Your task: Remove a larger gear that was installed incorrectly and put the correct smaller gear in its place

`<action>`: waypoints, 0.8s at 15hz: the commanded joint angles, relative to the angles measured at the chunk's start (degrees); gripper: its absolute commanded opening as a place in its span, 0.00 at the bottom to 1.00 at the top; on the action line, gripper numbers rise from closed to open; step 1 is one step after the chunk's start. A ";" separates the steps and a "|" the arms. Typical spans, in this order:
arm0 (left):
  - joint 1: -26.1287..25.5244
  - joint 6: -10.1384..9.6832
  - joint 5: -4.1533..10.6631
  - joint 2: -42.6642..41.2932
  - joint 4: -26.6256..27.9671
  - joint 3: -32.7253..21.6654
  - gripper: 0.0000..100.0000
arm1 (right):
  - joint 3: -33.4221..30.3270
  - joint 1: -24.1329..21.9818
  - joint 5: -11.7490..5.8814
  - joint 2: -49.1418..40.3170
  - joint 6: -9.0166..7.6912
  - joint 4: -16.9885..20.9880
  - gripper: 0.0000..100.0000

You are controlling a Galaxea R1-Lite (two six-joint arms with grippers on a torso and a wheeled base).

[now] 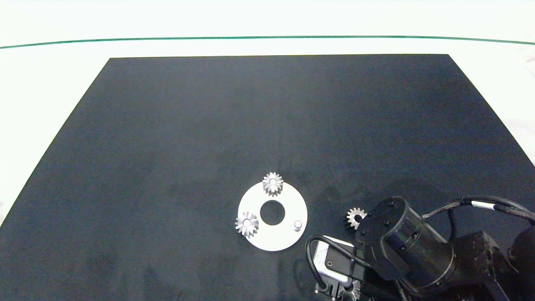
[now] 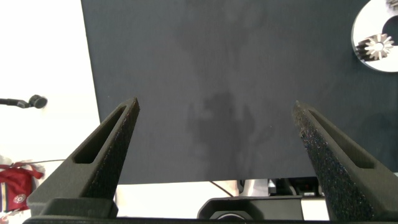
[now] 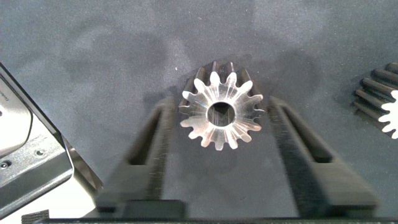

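Right arm [image 1: 407, 244]: black cylindrical wrist w/ small screws, black cables looping off it, one w/ white label. Both grippers' fingers [image 2: 102, 152] dark grey, wedge-shaped, slotted, rough foam-like pads on the jaws' inner faces.

My dark right arm [image 1: 411, 251] reaches in over the black mat's near right corner, wrist angled down. Its grey two-fingered right gripper [image 3: 217, 155] is open part-way. My grey two-fingered left gripper [image 2: 217, 149] hangs over the mat's left edge, fingers [image 2: 106, 155] wide apart.
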 commanded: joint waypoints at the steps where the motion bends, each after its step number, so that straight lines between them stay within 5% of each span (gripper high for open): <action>1: 0.02 0.04 0.02 0.04 0.34 0.01 1.00 | -0.31 -0.16 -0.08 -0.90 -0.03 -0.05 1.00; 6: 0.02 0.04 0.02 0.04 0.43 0.10 1.00 | -4.70 -6.14 0.18 -7.66 -0.03 0.04 1.00; 12: 0.02 0.04 0.11 0.13 0.43 0.18 1.00 | -10.94 -12.73 0.09 -4.59 -0.03 2.77 1.00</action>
